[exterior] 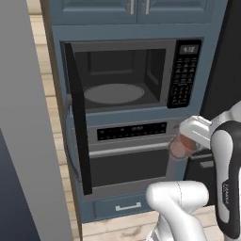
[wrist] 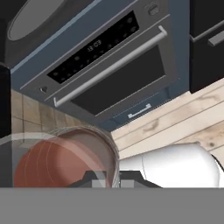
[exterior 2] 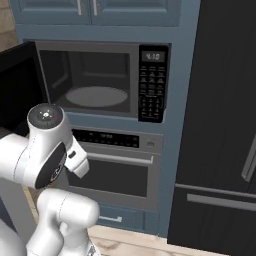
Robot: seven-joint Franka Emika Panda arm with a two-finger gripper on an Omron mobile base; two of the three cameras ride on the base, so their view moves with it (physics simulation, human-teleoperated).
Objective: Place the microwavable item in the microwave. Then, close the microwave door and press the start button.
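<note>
From the left base view we note the microwave [exterior: 127,75] standing open, its round turntable [exterior: 114,93] bare and fully exposed, with the microwave door [exterior: 77,117] swung out to the left so that we see it nearly edge-on; its window and handle cannot be made out from this angle. The glass tumbler [exterior: 181,146] hangs in front of the right end of the oven [exterior: 129,155], below the microwave's keypad [exterior: 184,75] and well apart from the cavity; its top is covered by the gripper [exterior: 188,139], and the arm's dark forearm cuts off the scene further right. The jaws themselves are hidden here. A grey wall panel [exterior: 23,122] blocks the whole left side, leaving open room only in front of the appliance column. From the right base view the arm's shoulder and elbow cover the lower left, hiding part of the oven door and the drawer [exterior 2: 117,218] beneath; the microwave cavity and keypad are clear, and a tall black refrigerator [exterior 2: 220,125] bounds the right side. In the hand view the tumbler fills the lower left, reddish-brown contents visible through its rim, which lies between the clenched jaws and is grasped by them; the finger tips [wrist: 131,178] are partly cut by the lower edge. Beyond lie the oven's bar handle [wrist: 109,65] and the wooden floor [wrist: 183,118].
</note>
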